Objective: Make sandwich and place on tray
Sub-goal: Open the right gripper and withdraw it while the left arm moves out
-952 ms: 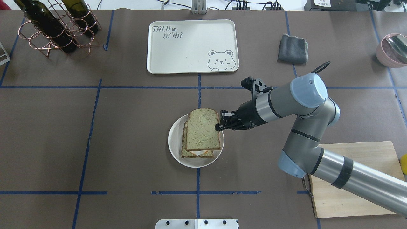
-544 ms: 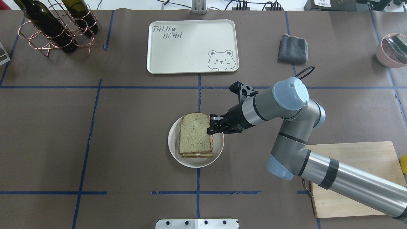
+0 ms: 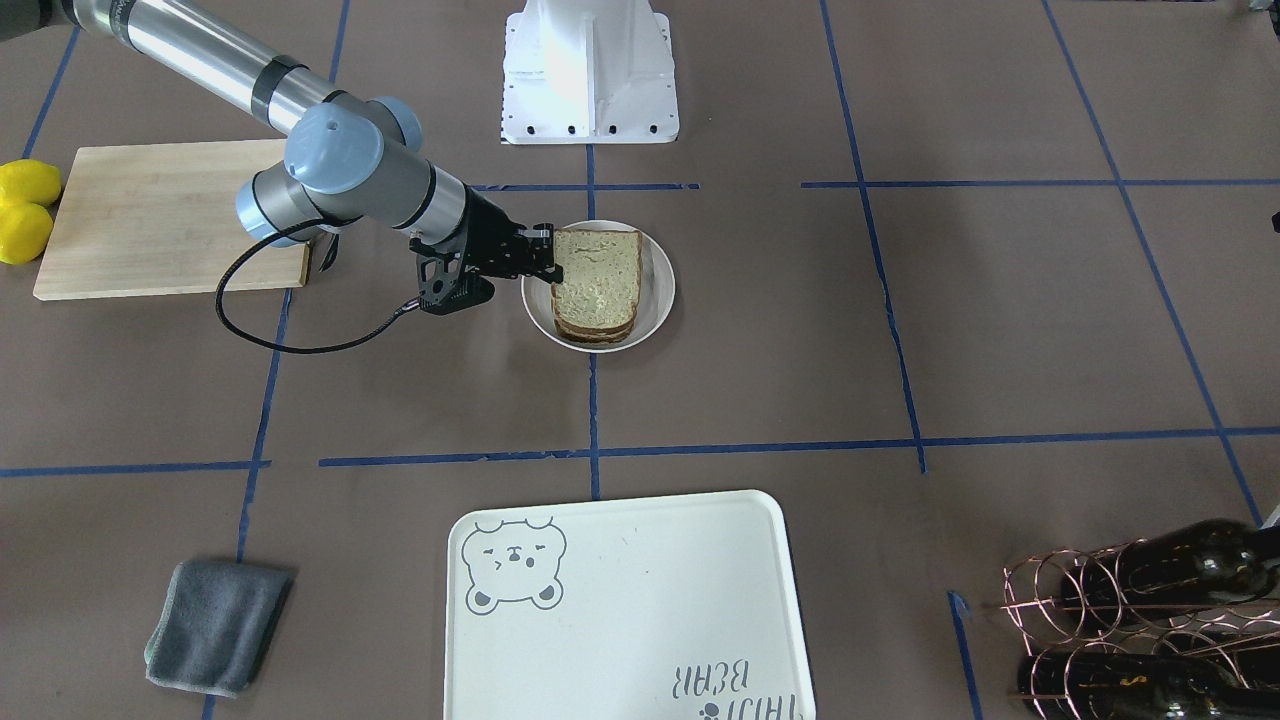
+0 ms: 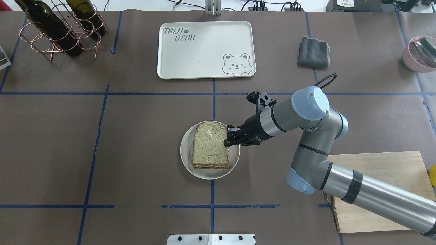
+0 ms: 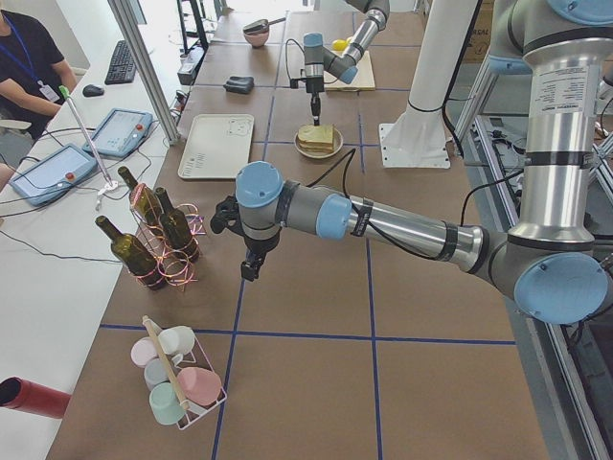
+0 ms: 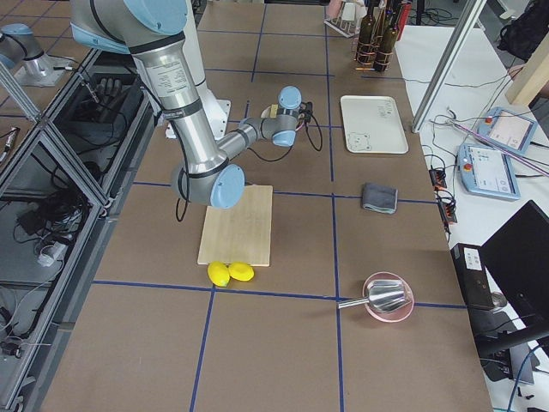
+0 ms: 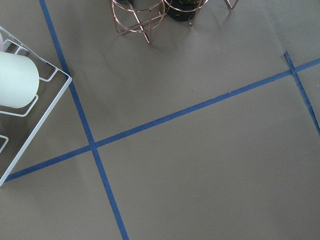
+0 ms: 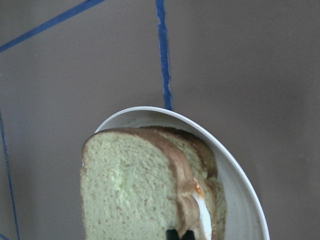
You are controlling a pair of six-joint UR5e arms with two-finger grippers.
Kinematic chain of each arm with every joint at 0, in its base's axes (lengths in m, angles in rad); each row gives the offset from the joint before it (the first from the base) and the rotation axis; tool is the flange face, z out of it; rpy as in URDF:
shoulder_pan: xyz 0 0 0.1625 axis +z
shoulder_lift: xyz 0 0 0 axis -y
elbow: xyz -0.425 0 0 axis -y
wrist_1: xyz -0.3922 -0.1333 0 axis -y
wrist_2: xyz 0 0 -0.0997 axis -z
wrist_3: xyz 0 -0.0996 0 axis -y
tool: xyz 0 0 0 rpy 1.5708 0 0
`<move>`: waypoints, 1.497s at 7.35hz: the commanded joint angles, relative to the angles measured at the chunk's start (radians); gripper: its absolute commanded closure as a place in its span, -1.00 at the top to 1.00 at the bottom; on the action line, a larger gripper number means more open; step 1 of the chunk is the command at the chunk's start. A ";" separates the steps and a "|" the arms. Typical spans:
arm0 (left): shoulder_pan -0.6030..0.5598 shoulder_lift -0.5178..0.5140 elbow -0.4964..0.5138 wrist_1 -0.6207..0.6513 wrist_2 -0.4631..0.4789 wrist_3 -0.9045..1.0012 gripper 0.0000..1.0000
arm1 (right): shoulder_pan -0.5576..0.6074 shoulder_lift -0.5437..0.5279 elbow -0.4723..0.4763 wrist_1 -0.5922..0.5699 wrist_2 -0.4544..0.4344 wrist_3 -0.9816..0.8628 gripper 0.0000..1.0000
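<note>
The sandwich (image 4: 210, 145) sits on a small round white plate (image 4: 185, 157) at the table's middle. Its top bread slice lies squarely over the lower one. In the right wrist view (image 8: 130, 190) a strip of white egg with orange (image 8: 201, 206) shows between the slices. My right gripper (image 4: 227, 137) is at the sandwich's right edge, its fingertips (image 8: 173, 234) close together, shut on the top slice's crust. The cream bear tray (image 4: 204, 51) lies bare at the far side. My left gripper (image 5: 249, 270) hangs over bare table near the bottle rack; I cannot tell if it is open.
A copper rack with wine bottles (image 4: 61, 27) stands far left. A grey cloth (image 4: 314, 51) lies right of the tray. A pink bowl (image 4: 420, 52) is at far right. A wooden cutting board (image 4: 381, 190) and yellow lemons (image 3: 25, 210) are near right. A cup rack (image 5: 177, 379) stands by the left arm.
My right gripper moved left and down with the top bread slice. The slice, offset up-right before, now lies aligned over the lower slice and egg.
</note>
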 commanded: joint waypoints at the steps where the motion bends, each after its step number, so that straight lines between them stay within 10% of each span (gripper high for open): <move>1: 0.003 -0.001 -0.002 -0.004 -0.011 -0.082 1.00 | 0.000 -0.002 -0.001 -0.003 -0.003 0.044 1.00; 4: 0.119 -0.006 -0.001 -0.203 -0.022 -0.368 1.00 | 0.025 -0.062 0.099 -0.002 0.007 0.045 1.00; 7: 0.396 -0.053 -0.002 -0.520 -0.019 -1.004 1.00 | 0.199 -0.410 0.341 -0.006 0.037 0.045 1.00; 11: 0.760 -0.286 -0.013 -0.519 0.203 -1.369 0.98 | 0.457 -0.668 0.335 -0.017 0.185 -0.243 1.00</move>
